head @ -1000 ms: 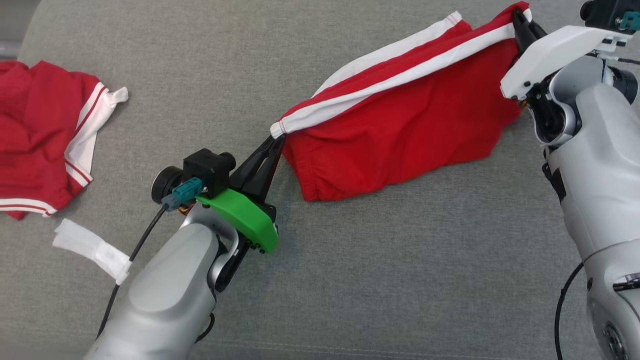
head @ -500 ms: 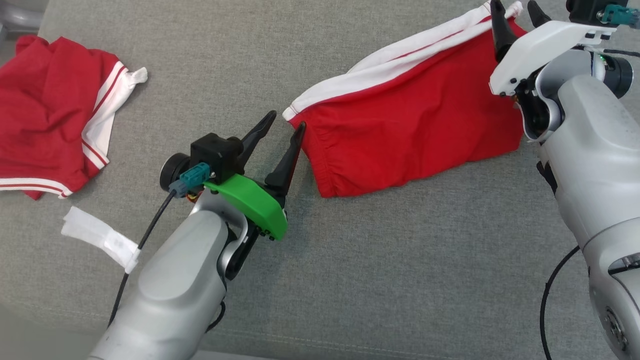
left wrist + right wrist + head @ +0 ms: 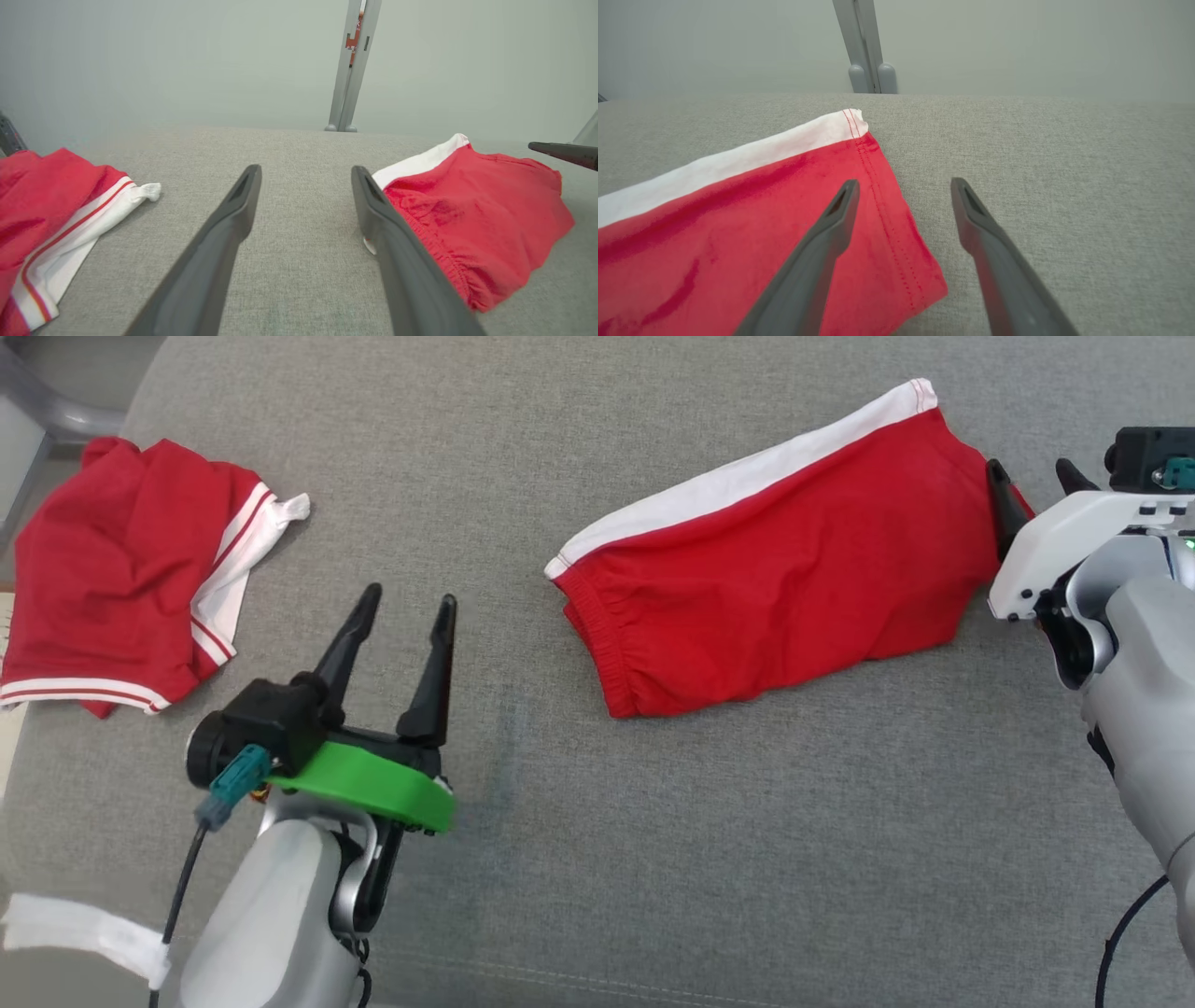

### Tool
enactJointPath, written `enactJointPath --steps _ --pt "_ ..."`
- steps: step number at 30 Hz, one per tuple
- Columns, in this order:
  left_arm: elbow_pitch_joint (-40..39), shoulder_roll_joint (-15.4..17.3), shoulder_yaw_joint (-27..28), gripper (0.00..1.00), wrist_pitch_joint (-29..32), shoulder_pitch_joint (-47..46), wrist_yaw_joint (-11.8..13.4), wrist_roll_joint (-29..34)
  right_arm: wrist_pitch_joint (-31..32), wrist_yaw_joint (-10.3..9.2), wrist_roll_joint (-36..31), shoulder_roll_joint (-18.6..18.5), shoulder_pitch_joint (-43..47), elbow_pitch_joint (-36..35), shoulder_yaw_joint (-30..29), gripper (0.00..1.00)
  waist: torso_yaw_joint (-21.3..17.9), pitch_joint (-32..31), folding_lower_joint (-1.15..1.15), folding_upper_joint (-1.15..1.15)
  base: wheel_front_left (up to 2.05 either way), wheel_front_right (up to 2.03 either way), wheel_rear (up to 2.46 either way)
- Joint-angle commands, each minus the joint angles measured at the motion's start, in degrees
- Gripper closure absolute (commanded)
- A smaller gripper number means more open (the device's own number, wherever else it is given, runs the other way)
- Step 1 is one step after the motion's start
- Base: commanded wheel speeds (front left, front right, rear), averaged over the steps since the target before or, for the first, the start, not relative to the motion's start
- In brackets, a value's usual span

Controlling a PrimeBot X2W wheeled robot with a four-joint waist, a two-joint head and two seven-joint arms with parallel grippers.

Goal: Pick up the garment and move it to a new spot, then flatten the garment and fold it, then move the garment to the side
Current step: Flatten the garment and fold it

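The garment (image 3: 784,579), pinched at two corners a second ago, has been released and laid folded. The left gripper (image 3: 411,597), fingers spread, is withdrawn, the garment lying to its right. The right gripper (image 3: 1029,469), likewise spread, is held at the hem. The move aside is judged outstanding.

Red shorts (image 3: 775,588): soft matt cloth, white trim. Worktop (image 3: 653,859): coarse woven fabric. Left claw (image 3: 411,597): dark matt plastic; guard (image 3: 373,789) smooth green plastic.
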Motion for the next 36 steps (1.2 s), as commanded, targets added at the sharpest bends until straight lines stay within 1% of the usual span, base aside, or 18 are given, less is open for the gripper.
enactJointPath --steps 1,4,6,11,12,13,14,17,20,26,30,36 --pt "-1.39 -0.54 1.94 0.0 0.0 1.72 0.44 1.05 -0.12 0.0 0.54 -0.37 0.83 0.63 0.23 0.0 0.56 0.28 0.0 0.0 0.0 0.0 0.0" --pt "-4.87 -1.64 7.2 0.0 -0.01 4.61 0.8 3.84 -0.01 0.0 1.15 -0.65 1.15 2.07 0.74 0.0 1.02 0.83 0.0 0.0 0.0 0.0 0.0" --pt "-6.23 -2.32 9.56 0.0 0.0 6.18 0.65 6.17 0.28 0.0 1.42 -0.6 1.19 3.09 0.96 0.0 1.32 1.2 0.0 0.0 0.0 0.0 0.0" --pt "-7.92 -4.17 14.01 0.0 -0.01 8.51 -0.34 8.99 1.9 0.0 2.25 0.0 1.57 4.55 1.77 0.0 1.93 1.8 0.0 0.0 0.0 0.0 0.0" --pt "-8.07 -4.49 14.68 0.0 -0.01 8.87 -0.64 9.47 2.61 0.0 2.6 0.21 1.7 4.51 2.1 0.17 1.98 1.88 0.0 0.0 0.0 0.0 0.0" --pt "-8.19 -4.71 15.1 0.0 0.0 9.12 -0.86 9.79 3.25 0.0 3.02 0.39 1.84 4.46 2.31 0.49 1.97 1.94 0.0 0.0 0.0 0.0 0.0" --pt "-8.27 -4.98 15.55 0.0 0.0 9.34 -1.14 9.9 3.86 0.01 3.55 0.64 2.04 4.29 2.54 1.0 1.96 1.97 0.0 0.0 0.0 0.0 0.0" --pt "-8.02 -5.64 16.05 0.0 -0.01 9.53 -1.66 10.96 4.69 0.0 5.06 0.5 2.36 3.99 2.7 1.0 1.89 1.88 0.0 0.0 0.0 0.0 0.0" --pt "-7.7 -5.92 16.42 0.0 0.0 9.04 -2.16 11.74 3.89 -0.03 6.59 0.39 2.86 3.46 2.49 1.0 1.46 1.33 0.0 0.0 0.0 0.0 0.0" --pt "-7.17 -6.18 18.32 0.0 0.0 10.58 -2.59 13.12 0.37 -0.03 9.24 -0.24 5.11 0.73 3.16 1.0 -1.47 -1.14 0.0 0.0 0.0 0.0 0.0" --pt "-7.07 -6.22 19.64 0.0 -0.01 12.01 -2.74 13.85 -1.55 -0.03 11.38 -1.88 8.74 -1.66 4.01 1.0 -3.82 -3.25 0.0 0.0 0.0 0.0 0.0" --pt "-7.22 -6.27 21.02 0.0 0.0 14.36 -2.91 14.88 -3.36 -0.03 15.81 -5.58 15.06 -4.03 3.4 1.0 -6.66 -5.85 0.0 0.0 0.0 0.0 0.0"
